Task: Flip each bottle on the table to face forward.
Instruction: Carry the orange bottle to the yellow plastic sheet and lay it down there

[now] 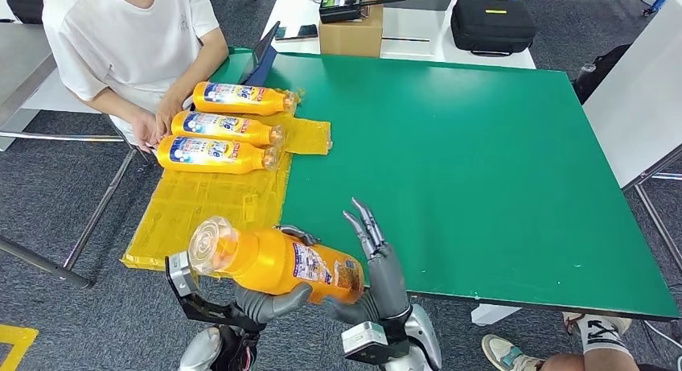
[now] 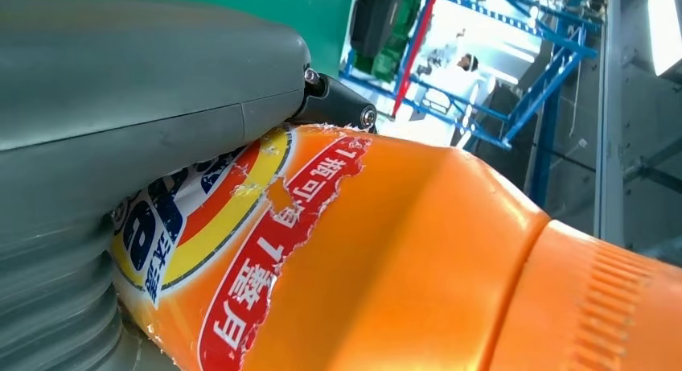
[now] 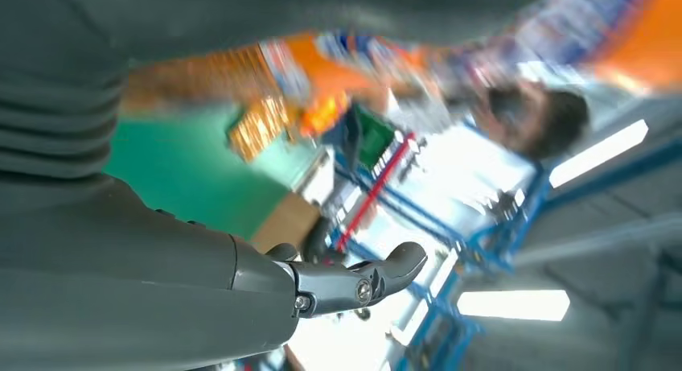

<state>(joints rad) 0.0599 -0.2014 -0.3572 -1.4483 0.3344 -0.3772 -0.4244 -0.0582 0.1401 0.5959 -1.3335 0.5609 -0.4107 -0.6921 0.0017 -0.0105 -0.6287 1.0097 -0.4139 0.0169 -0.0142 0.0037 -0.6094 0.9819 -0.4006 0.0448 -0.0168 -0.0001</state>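
The held bottle [image 1: 277, 262] is orange with a label in blue, white, yellow and red; in the left wrist view the bottle [image 2: 402, 258] shows a red band with white Chinese characters reading "1 瓶可用 1 整月" as far as can be made out, and the label edge is torn. The brand name 汰渍 (Tide) is legible. The bottle is raised above the near edge of the green counter [image 1: 482, 162], its long axis roughly horizontal and slightly tilted, with the cap end toward the robot's left and toward the camera and the base toward the robot's right. The left hand [image 1: 265, 300] grips the bottle from beneath, fingers wrapped around the body. The right hand [image 1: 378, 258] rests against the base end of the bottle with its fingers extended upward and spread; it does not close around the bottle. Three further orange bottles lie side by side on a yellow sheet [image 1: 201, 206] at the far left of the counter: the far bottle [image 1: 241, 98], the middle bottle [image 1: 225, 127] and the near bottle [image 1: 213, 154]. Each lies with its long axis left to right, cap end pointing right, label upward. A person [image 1: 133, 41] in a white shirt sits beside them, hands near the bottle bases.
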